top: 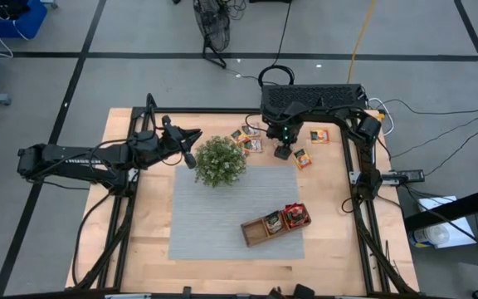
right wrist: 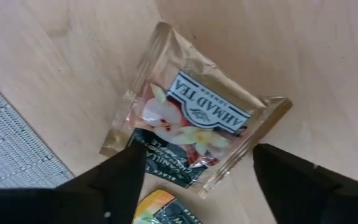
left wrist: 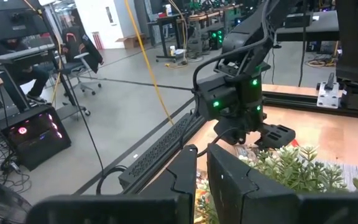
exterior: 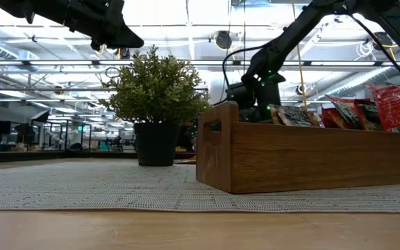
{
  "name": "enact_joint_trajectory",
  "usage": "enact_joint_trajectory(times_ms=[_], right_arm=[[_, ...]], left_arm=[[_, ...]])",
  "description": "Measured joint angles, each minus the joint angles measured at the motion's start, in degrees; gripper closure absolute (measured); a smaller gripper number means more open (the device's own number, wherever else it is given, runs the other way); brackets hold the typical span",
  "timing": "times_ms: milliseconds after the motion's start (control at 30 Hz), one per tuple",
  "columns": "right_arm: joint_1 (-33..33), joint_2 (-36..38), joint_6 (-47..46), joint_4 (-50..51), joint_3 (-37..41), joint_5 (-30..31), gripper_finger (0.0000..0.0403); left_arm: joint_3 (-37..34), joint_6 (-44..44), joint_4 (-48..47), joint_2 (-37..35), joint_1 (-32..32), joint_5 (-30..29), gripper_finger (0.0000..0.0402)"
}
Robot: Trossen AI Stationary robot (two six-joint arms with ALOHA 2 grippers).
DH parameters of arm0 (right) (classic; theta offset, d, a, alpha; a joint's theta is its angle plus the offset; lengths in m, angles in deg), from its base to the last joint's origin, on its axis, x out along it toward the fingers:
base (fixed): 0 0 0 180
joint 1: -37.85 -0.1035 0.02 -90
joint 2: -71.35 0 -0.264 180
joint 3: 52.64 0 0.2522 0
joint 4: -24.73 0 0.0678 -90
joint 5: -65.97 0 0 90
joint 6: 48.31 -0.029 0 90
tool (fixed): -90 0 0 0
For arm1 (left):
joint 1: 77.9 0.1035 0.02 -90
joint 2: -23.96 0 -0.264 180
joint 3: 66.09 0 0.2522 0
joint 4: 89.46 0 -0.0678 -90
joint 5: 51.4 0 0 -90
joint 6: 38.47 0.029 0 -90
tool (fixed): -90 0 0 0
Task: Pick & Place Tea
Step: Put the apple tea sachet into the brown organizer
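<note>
The right gripper [top: 283, 152] is down at the far side of the table [top: 143, 241], just off the far edge of the grey mat [top: 214, 216], with its 2 dark fingers [right wrist: 114, 180] spread apart on either side of 1 pale tea sachet [right wrist: 188, 134] lying flat on the bare wood. In the right wrist view the sachet sits between the fingers without being squeezed, and the corner of an orange sachet [right wrist: 157, 208] shows beside it. More loose sachets [top: 250, 139] lie on the wood close to this gripper, another sachet [top: 303, 158] just to its other side, and an orange one [top: 319, 134] near the table's far rim. The wooden tray [top: 264, 228] sits on the near part of the mat, well apart from the gripper, with red sachets [top: 296, 216] standing in one end compartment and some in the middle one. The left gripper [top: 191, 144] hangs above the table beside the potted plant [top: 219, 161], its fingers close together and empty.
</note>
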Motion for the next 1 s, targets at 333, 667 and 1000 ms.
enact_joint_trajectory(times_ms=[333,667,1000], right_arm=[[0.02,-0.11,4.70,-2.15,0.04,-0.09,0.0302],[-2.15,10.33,6.44,-6.66,0.66,2.13,0.0400],[-20.57,36.43,4.33,-26.13,9.02,7.54,0.0402]], left_arm=[[0.00,-0.47,0.02,0.00,0.00,0.00,0.0355],[0.00,-0.47,0.07,0.00,0.00,0.00,0.0355],[0.01,-6.37,1.92,0.79,0.01,2.03,0.0355]])
